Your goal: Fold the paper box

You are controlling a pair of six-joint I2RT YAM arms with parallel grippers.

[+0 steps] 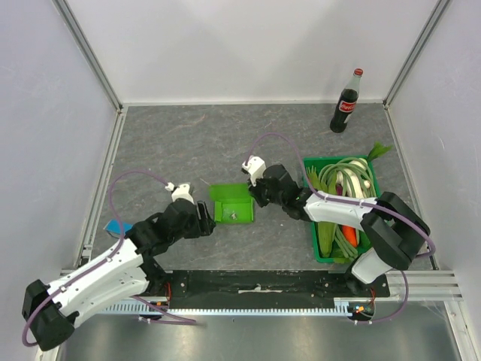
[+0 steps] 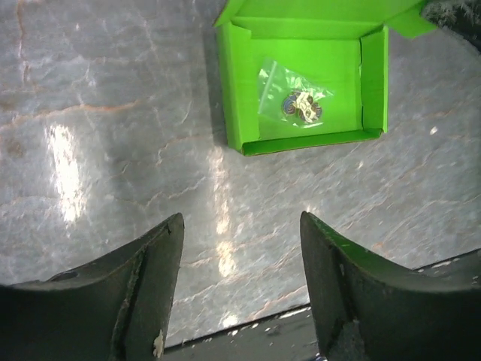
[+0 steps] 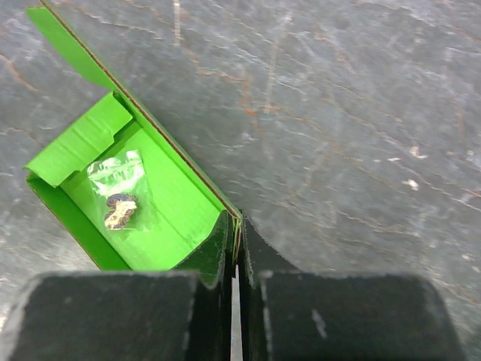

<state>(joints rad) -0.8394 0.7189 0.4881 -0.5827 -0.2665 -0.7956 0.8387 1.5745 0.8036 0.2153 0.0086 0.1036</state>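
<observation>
Right wrist view: box wall is pinched by the closed right gripper; box lies between the grippers, top open. Left gripper is held open, just short of it. If pulled unsupported, thin card may be torn or the bag spilled.

top: high at near edge, looking down on whole table | left wrist: low, near, facing paper box | right wrist: closest, just over it | shared: paper box
</observation>
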